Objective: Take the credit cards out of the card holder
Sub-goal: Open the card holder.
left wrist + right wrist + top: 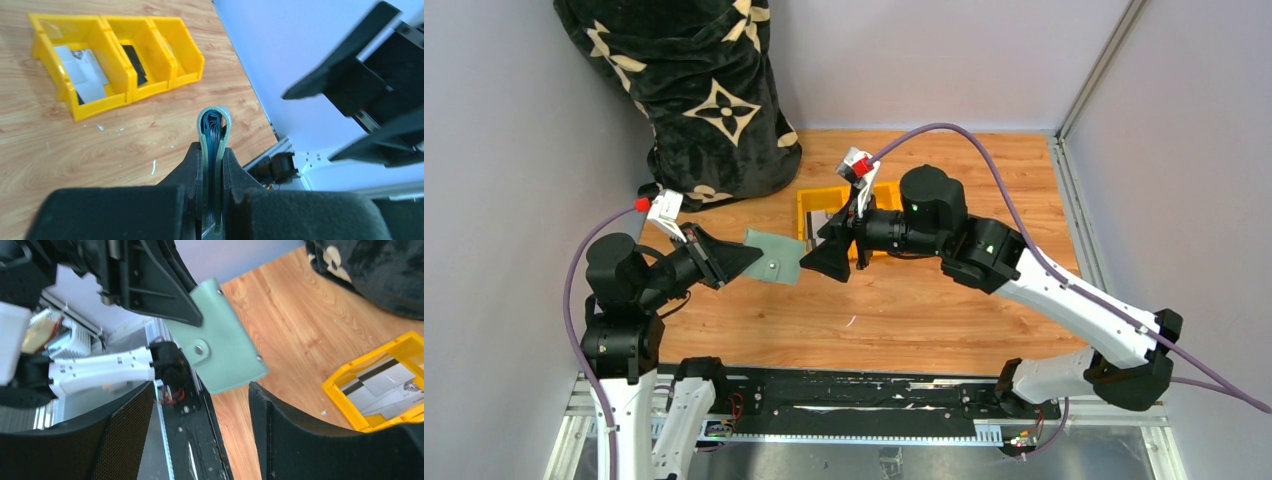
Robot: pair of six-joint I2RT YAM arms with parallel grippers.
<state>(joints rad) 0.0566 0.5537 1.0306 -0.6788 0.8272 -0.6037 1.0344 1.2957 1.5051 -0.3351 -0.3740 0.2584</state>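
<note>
- Sage-green, squarish folding card holder (220, 340) hangs in the air above the table, between the two arms. It is folded flat and its snap flap looks fastened.
- Edge-on in the left wrist view, dark bluish layers fill the fold. I cannot tell whether any cards are among them.
- Clamped narrowly on one end of it is the left claw (746, 256), which leaves the opposite end free.
- Spread wide at that free corner is the right claw (819, 262). I cannot tell whether it touches.
- Several pale grey-white plastic credit cards (87, 75), some dark-striped, lie in an end compartment of the yellow three-compartment plastic tray (100, 107), which stands on the wooden table (924, 300).
- The step in hand looks like presenting the holder for another extraction.
- Next, the right claw would probably need to undo the flap or pinch a card edge, while the left keeps its grip firm so the holder does not twist.
</note>
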